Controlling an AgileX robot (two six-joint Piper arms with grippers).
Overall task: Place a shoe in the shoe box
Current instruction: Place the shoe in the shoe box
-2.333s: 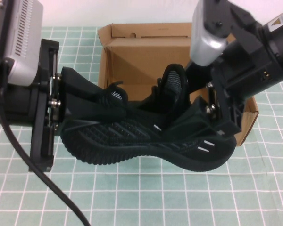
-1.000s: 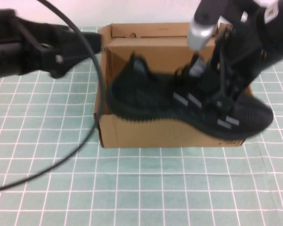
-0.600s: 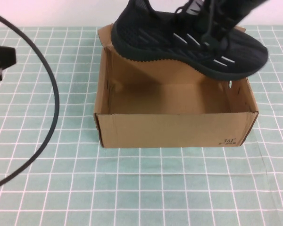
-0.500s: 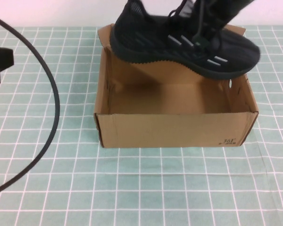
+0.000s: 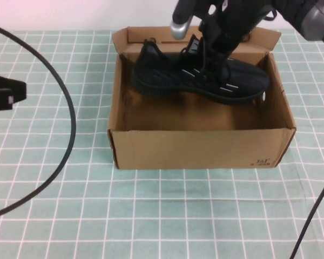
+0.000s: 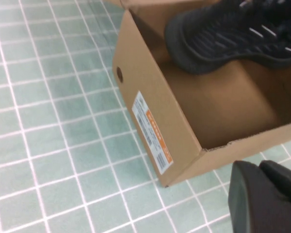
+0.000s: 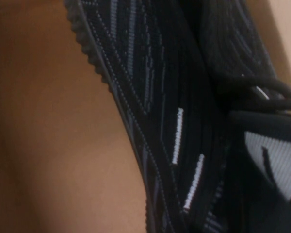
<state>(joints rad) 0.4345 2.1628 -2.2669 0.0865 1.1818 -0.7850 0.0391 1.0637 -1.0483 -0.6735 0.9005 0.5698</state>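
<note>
The black knit shoe with white dash marks hangs inside the open brown shoe box, over its back half, toe to the right. I cannot tell whether its sole touches the floor. My right gripper comes down from above and is shut on the shoe at the laces and tongue. The right wrist view shows the shoe's side against the cardboard. My left gripper is shut and empty, hanging over the mat left of the box. The shoe's heel shows there too.
The box stands on a green grid mat with its flip lid up at the back. An orange and white label is on its left end wall. A black cable loops over the mat at the left.
The right gripper has lowered the shoe from above the box's back rim down into the box. The left arm stays withdrawn at the left edge.
</note>
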